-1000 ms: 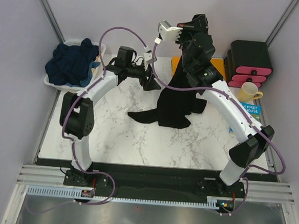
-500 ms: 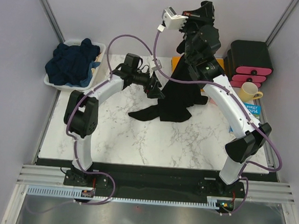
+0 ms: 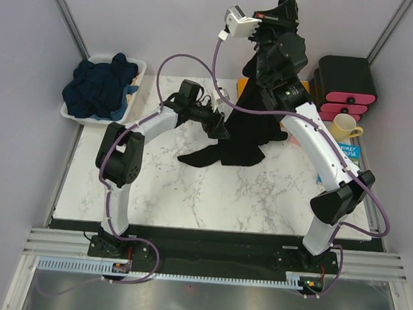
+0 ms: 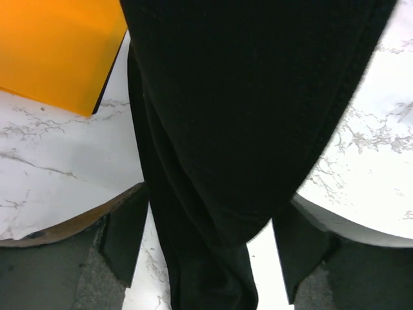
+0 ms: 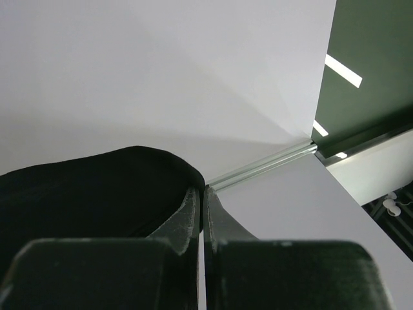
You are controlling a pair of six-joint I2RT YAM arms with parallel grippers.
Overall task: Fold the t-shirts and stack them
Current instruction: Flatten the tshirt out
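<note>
The black t-shirt [image 3: 247, 133] hung from the right tool [image 5: 204, 194], which was clamped on its bunched top edge, the hem trailing on the counter [image 3: 189, 196]. The navy t-shirts [image 3: 98, 83] lay heaped in a tub [image 3: 67, 115] at far left. This looked like the unfurling step: the left tool [image 3: 219, 125], fingers apart, straddled the hanging cloth, apparently without gripping it, and would need to close on an edge, with pale walls [image 3: 166, 17] close around the marble.

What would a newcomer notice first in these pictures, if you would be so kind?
The black t-shirt hangs from the shut right hand, raised high over the far edge, its lower end pooled on the marble table. The open left hand has a finger on each side of the hanging cloth. A heap of navy t-shirts fills the white bin at far left.
</note>
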